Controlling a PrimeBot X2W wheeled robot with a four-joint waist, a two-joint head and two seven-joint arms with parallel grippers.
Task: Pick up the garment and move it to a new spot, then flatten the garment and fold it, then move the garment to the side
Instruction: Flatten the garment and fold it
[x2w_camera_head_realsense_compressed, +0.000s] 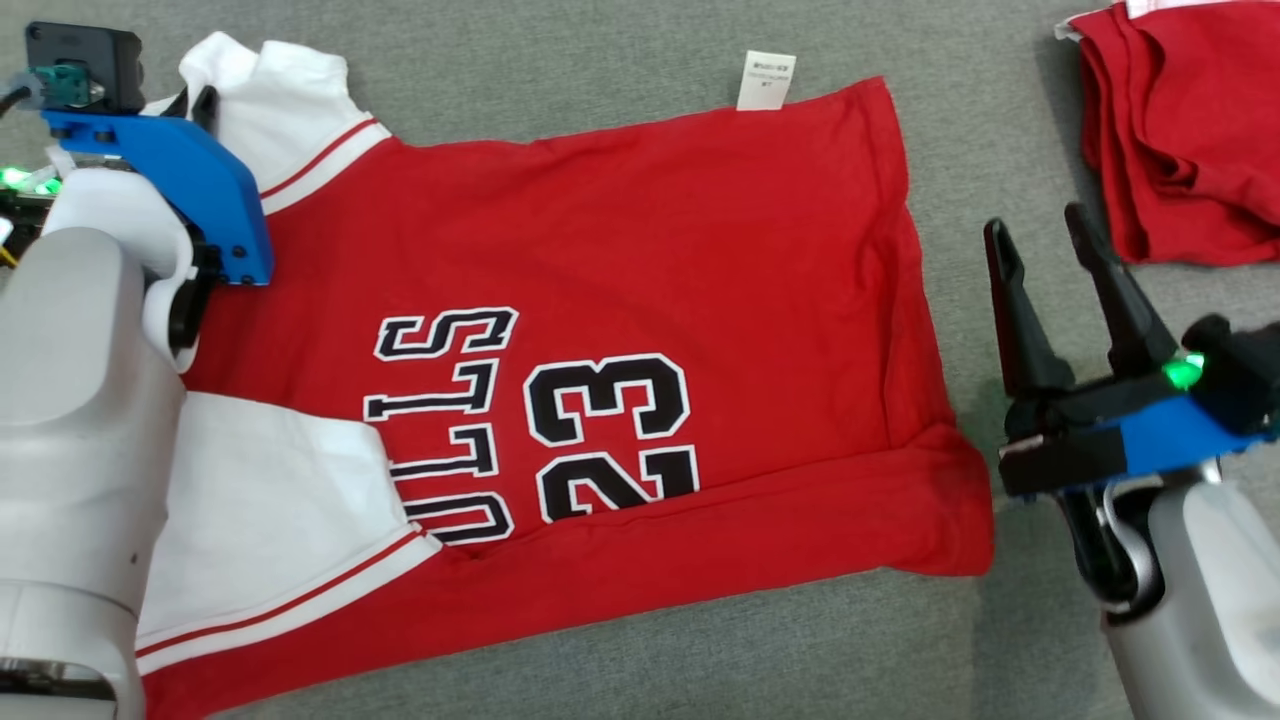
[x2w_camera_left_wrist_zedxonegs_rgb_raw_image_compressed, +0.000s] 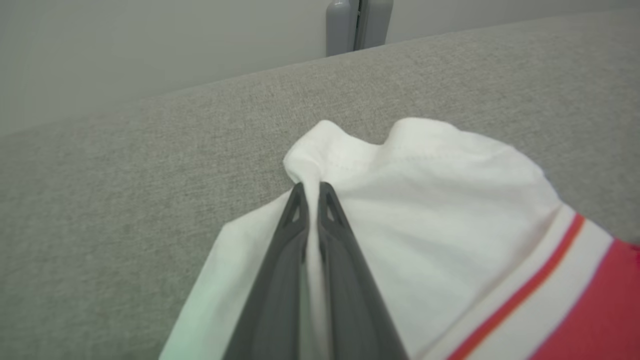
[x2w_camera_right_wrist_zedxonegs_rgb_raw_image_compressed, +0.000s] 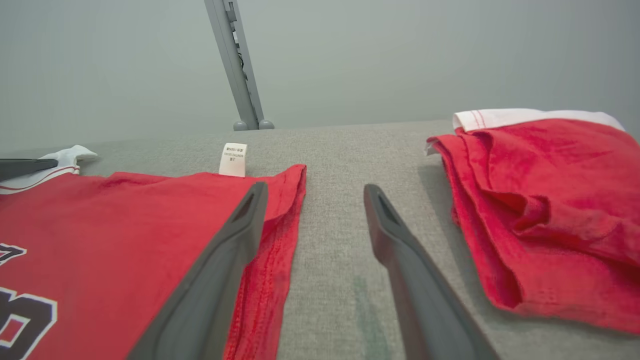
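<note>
Left end effector clenched on jersey sleeve edge; right end effector spread beside hem.

pale grey forearms, blue wrist brackets, dark claw fingers (green lights glowing).

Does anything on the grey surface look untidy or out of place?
Yes. The jersey is not flat: its near white sleeve lies folded over the black lettering, and a care label sticks out past its far edge.
</note>
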